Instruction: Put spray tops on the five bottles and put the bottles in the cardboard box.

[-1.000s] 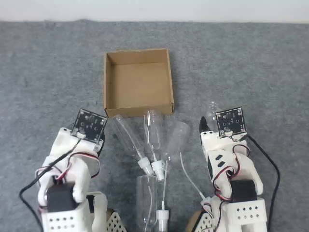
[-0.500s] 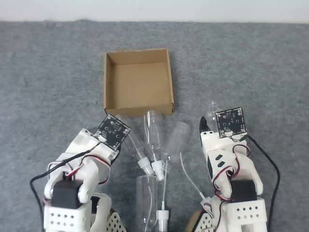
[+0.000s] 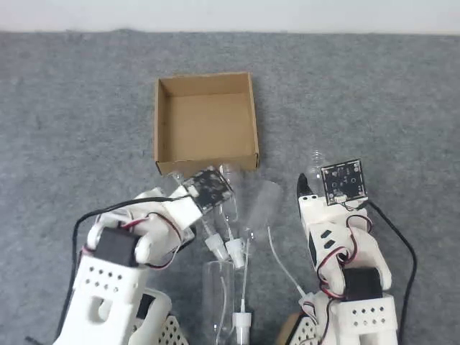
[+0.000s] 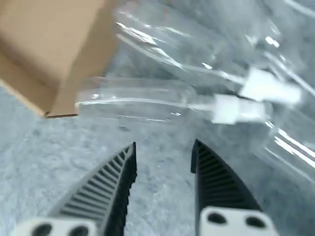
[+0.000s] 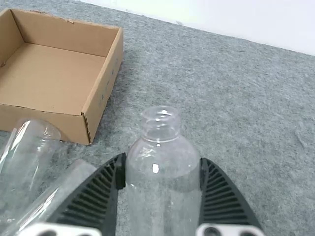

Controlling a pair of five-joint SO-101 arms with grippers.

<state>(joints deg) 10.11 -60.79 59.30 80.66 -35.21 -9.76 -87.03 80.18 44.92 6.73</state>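
Left fingers (image 4: 123, 172) parted, empty, white-topped clear plastic bottle (image 4: 147, 101) just beyond their tips, right fingers (image 5: 98, 189) gripping upright uncapped clear plastic bottle (image 5: 160, 162)

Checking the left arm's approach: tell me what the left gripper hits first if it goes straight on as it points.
Most likely the clear bottle lying on its side, just ahead of the left gripper, jaws open; depth is unclear, so the carpet may come first.
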